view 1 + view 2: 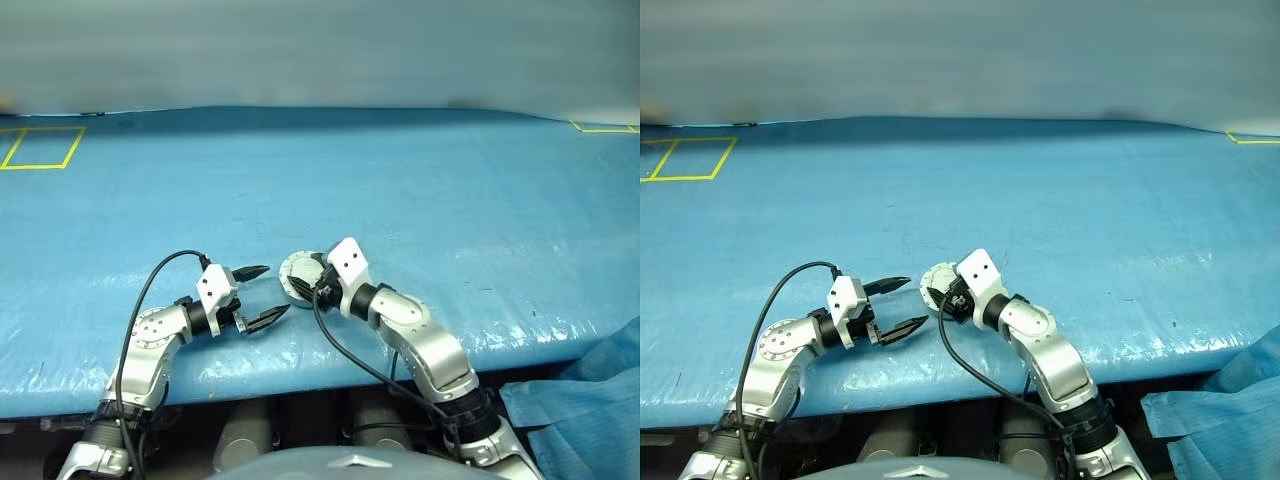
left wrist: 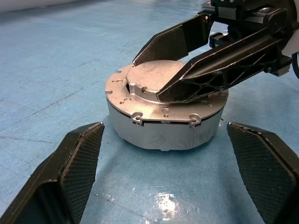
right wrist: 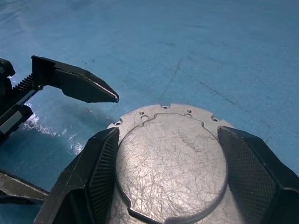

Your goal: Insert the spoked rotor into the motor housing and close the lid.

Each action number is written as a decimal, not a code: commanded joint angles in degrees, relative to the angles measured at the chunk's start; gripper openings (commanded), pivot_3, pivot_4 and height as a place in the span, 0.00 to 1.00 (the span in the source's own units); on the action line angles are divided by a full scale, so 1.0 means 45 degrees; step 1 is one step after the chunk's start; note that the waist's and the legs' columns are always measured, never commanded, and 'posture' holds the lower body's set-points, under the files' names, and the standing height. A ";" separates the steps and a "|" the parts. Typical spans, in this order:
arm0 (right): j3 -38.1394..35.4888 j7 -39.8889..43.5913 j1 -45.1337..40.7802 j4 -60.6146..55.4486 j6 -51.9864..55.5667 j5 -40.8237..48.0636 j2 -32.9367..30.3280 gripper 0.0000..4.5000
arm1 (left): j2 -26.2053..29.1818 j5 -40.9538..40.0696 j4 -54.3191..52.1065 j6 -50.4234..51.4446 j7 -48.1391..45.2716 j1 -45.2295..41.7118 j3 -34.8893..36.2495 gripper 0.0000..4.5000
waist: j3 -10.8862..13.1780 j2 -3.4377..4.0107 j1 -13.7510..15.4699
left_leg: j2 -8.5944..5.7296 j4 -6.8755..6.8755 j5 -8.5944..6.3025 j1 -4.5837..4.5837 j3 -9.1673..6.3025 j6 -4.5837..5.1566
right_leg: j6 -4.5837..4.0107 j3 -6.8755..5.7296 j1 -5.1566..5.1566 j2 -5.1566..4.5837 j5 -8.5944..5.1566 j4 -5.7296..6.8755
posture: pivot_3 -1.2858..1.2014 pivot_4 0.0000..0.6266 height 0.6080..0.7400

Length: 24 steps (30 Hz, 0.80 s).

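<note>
The motor housing (image 2: 163, 122) is sitting on the blue table (image 1: 420, 190), with the lid (image 3: 170, 163) lying on top of it, plain grey face up. The right hand (image 2: 187, 65) is reaching over the lid, its two fingers (image 3: 100, 179) closed on either side of the raised centre and clamping it. The left hand (image 1: 263, 295) is waiting just beside the housing, fingers (image 2: 79, 163) wide apart, pointing at its wall and touching nothing.
</note>
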 commanded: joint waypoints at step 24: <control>-0.0068 0.0820 0.0082 0.0001 -0.0536 0.0320 -0.0533 0.73 | 0.0144 -0.0222 -0.0472 -0.0162 0.0034 0.0046 0.0321 1.00 | 0.0001 0.0001 0.0004 | 0.0000 -0.0015 -0.0001 -0.0002 -0.0012 -0.0006 | -0.0016 -0.0013 -0.0003 -0.0005 -0.0006 -0.0007 | 0.52 0.24 1.00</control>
